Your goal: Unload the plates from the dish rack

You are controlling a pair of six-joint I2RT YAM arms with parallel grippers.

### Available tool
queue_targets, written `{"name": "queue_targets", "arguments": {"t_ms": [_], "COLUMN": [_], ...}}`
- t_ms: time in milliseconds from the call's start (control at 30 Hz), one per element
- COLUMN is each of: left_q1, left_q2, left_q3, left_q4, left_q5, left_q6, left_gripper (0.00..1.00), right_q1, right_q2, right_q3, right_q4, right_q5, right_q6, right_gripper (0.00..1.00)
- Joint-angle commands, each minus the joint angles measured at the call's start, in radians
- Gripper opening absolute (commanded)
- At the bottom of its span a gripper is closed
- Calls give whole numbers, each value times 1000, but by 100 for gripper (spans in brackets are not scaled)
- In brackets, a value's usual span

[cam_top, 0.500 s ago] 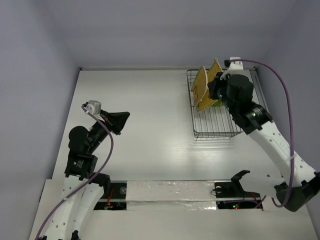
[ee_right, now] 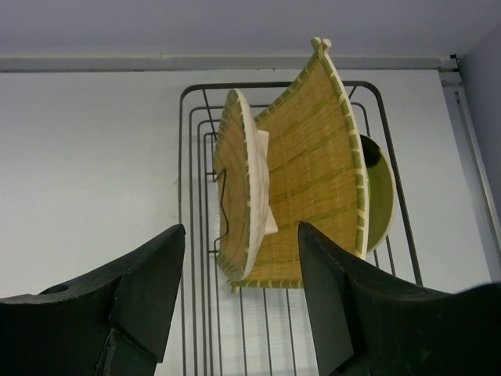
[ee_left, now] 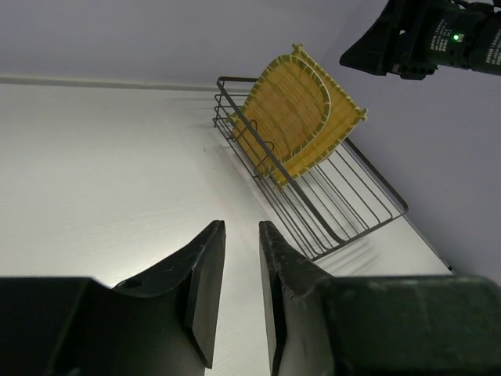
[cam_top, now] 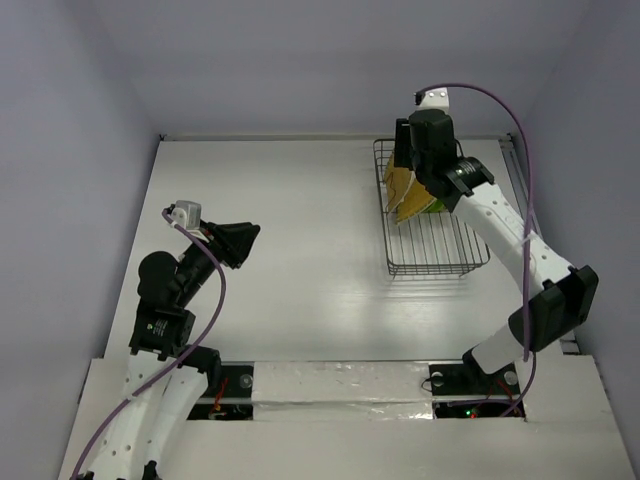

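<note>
The dish rack [ee_right: 194, 149], a dark wire basket, holds plates standing on edge. A round woven bamboo plate [ee_right: 233, 188] stands at the left, a square woven bamboo one [ee_right: 317, 164] leans behind it, and a lime green plate [ee_right: 382, 200] stands at the right. My right gripper [ee_right: 241, 227] hangs open just short of the round plate's lower edge, touching nothing. From above, it [cam_top: 404, 160] sits over the rack's far end [cam_top: 435, 250]. My left gripper [ee_left: 240, 227] is narrowly open and empty, low over the table, far left of the rack [ee_left: 344, 204].
The rack stands in the far right corner, close to the back wall and the right wall. A metal strip [ee_right: 470, 157] runs along the table's right edge. My left arm [cam_top: 175, 285] rests at the near left.
My right arm has swung from the rack's right side to above its far end, and the gripper now covers the plates' tops. The left arm has not moved.
</note>
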Motion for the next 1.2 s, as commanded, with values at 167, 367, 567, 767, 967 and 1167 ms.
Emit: {"name": "queue_targets", "arguments": {"t_ms": [167,367,567,767,967,1167], "left_q1": [5,5,5,5,5,5], "left_q2": [-8,-7,-11,-18,-21,-25], "left_q3": [43,40,40,40,40,39], "left_q4": [33,41,42,42,42,42], "left_q5": [3,14,15,14,14,12], "left_q6": [6,-2,-3,-3,-5,-5], "left_gripper": [25,25,27,30,33,37], "right_q1": [-58,-58,-58,-58,-58,-40], "right_q2": [129,232,300,295,288,228], "right_q3": [81,192,226,210,204,212], "right_q4": [-10,-54,-94,-78,-67,-16], "right_q5": [-54,5,64,97,132,210], "right_q6": [-15,-42,-65,-72,-84,-130], "right_gripper": [63,51,44,25,11,3]}}
